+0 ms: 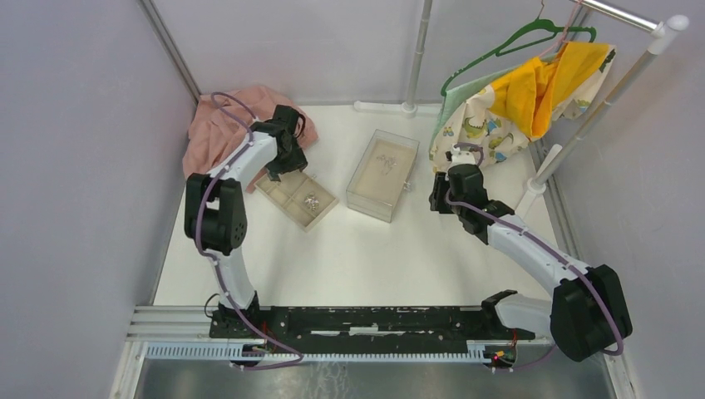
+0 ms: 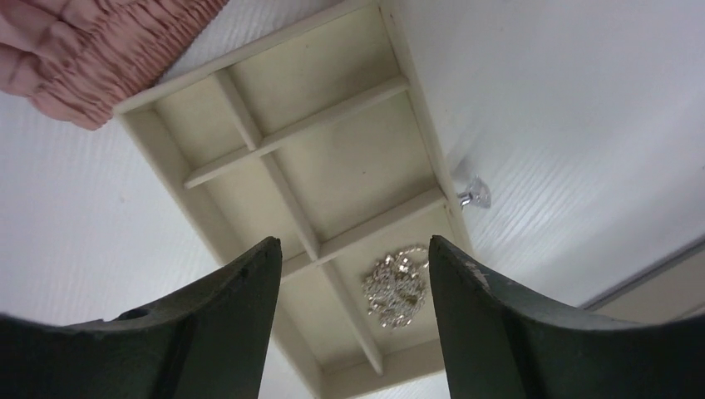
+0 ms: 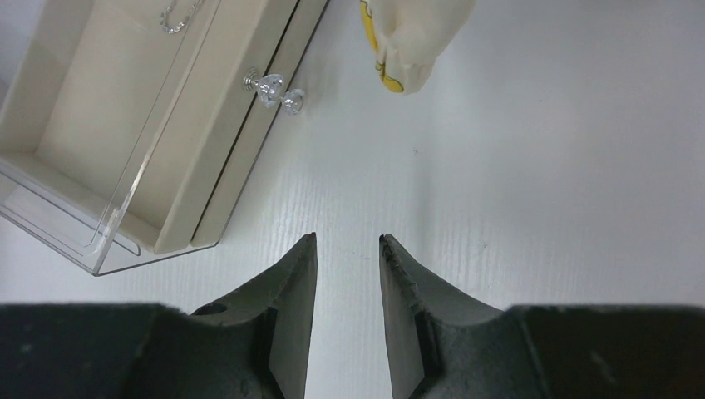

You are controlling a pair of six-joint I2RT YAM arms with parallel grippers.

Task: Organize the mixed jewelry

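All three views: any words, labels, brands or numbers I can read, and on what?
None can be read.
The compartment tray and the clear box carry no visible text.
The hanging cloth shows only a printed picture pattern, no lettering.

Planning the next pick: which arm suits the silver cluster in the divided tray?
Left. The left tool hovers open over the tray, framing the cluster; the right tool is beside the clear box.

L end effector over tray | jewelry in tray (near end) | more in clear box
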